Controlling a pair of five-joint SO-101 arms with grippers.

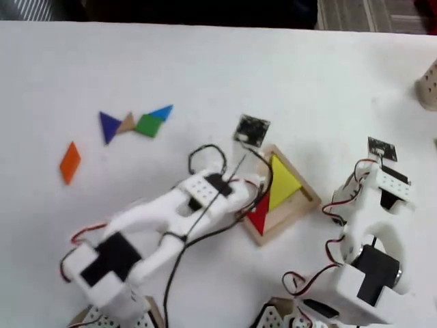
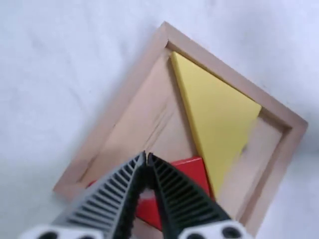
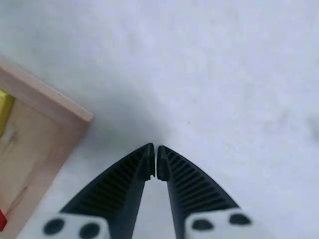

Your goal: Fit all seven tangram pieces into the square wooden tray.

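High view, white worktop (image 1: 205, 68), noted from the left.

Far left: orange parallelogram (image 1: 69, 162), lying alone. Beside it, a loose cluster of four pieces in a row, touching or nearly so: purple triangle (image 1: 107, 126), tan triangle (image 1: 126, 124), green square (image 1: 148, 125), blue triangle (image 1: 162, 112). All five are well apart from the tray.

Centre: left arm (image 1: 171, 215) stretches across to the square wooden tray (image 1: 292, 217). The left end effector (image 2: 147, 158) is above the tray floor, jaws pinched together, nothing between them; tips over the red triangle (image 2: 187, 169).

In the tray (image 2: 112, 105): yellow triangle (image 2: 214, 114) flat along one rim, red triangle (image 1: 259, 213) touching it (bare wood around both).

Right: right arm (image 1: 382, 191) beside the tray. Right end effector (image 3: 153, 149) closed, holding nothing, over bare worktop just off a tray corner (image 3: 50, 107).
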